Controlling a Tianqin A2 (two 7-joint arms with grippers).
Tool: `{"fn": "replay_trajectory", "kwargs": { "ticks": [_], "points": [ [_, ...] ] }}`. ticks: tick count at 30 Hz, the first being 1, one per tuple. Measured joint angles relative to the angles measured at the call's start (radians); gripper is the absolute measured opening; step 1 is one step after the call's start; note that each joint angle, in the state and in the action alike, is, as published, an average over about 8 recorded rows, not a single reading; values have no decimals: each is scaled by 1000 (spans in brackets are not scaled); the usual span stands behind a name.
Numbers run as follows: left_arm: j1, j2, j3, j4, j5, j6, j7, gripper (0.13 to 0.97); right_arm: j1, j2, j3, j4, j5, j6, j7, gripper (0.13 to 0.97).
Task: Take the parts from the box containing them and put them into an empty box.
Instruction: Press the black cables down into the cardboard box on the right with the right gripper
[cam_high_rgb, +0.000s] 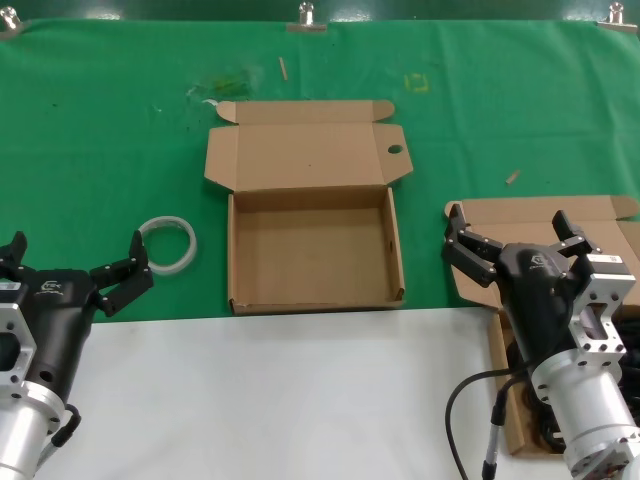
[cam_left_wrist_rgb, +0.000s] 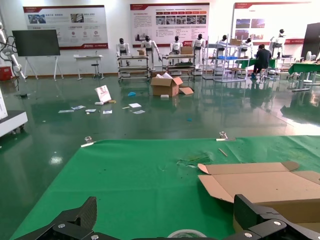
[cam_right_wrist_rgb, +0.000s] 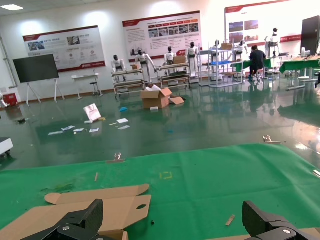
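Grippers spread; logos unreadable

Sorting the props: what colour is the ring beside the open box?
White; the ring shows best in the head view.

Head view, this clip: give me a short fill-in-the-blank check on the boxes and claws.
1. The empty box lies open on the ____ cloth.
2. The small round hole sits in the box's ____.
3. The white ring lies on the box's side toward the ____ claw.
4. The right claw hangs with its fingers ____ over the box containing them.

Missing words: green; lid; left; open
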Motion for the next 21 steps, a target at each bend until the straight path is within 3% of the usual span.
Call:
{"fn": "replay_trajectory", "kwargs": {
  "ticks": [21],
  "points": [
    [0,0,0,0,0,0,0,965,-2,0,-4,1,1,8,-3,966]
  ]
}}
